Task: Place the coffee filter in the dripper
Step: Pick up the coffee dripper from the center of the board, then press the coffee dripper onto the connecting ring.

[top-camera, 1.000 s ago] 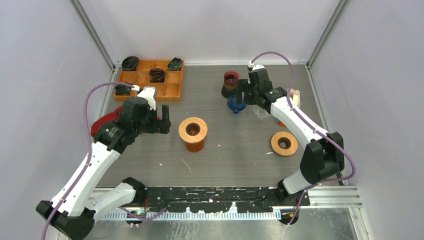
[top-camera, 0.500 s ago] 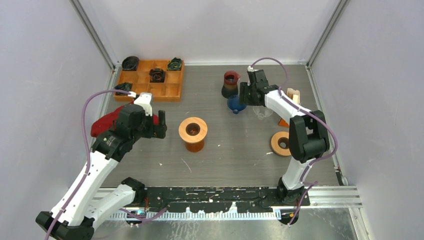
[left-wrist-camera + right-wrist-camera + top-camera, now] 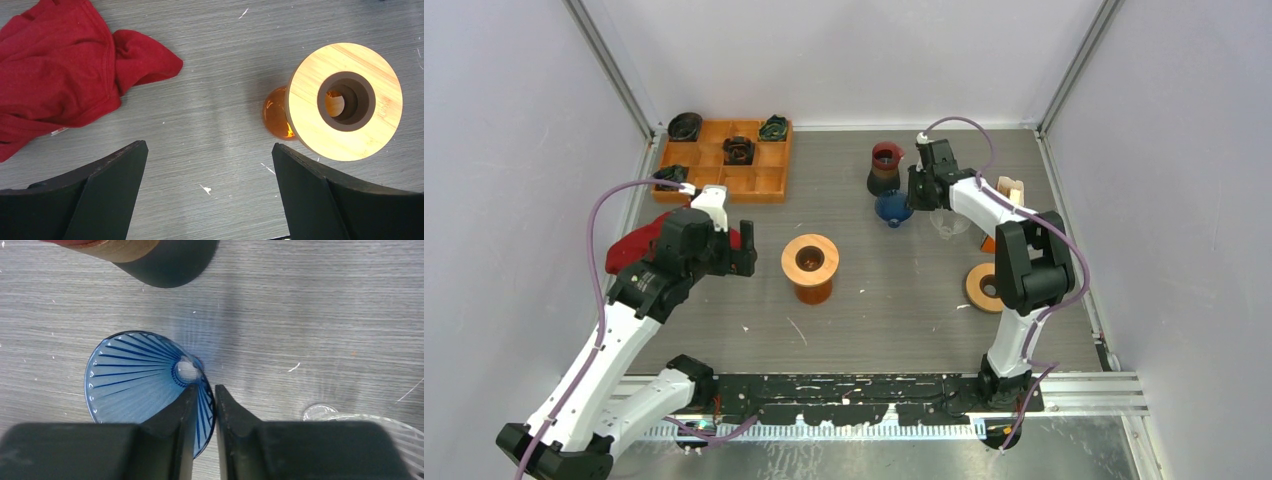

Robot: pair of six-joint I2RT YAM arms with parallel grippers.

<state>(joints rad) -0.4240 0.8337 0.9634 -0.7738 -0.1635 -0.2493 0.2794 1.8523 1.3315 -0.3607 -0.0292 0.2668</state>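
Note:
The blue ribbed glass dripper point(image 3: 894, 207) lies tipped on the table at the back, its open mouth showing in the right wrist view point(image 3: 135, 380). My right gripper point(image 3: 916, 190) point(image 3: 205, 387) is shut on its wall, one finger inside the cone and one outside. A pale beige stack that looks like the coffee filter point(image 3: 1012, 190) stands at the right edge, beside the right arm. My left gripper point(image 3: 746, 245) point(image 3: 208, 145) is wide open over bare table, holding nothing.
An amber carafe with a wooden collar point(image 3: 811, 262) point(image 3: 345, 100) stands mid-table, just right of the left gripper. A red cloth point(image 3: 634, 245) point(image 3: 55, 85) lies at left. Also here: an orange tray point(image 3: 769, 190), a dark carafe point(image 3: 885, 168) point(image 3: 165, 265), a clear glass dripper point(image 3: 949, 222) and a wooden ring point(image 3: 989, 287).
The right jaws have narrowed from wide apart onto the blue dripper's wall, and the right arm's elbow has folded back. The left arm shifted slightly toward the near left, then held still.

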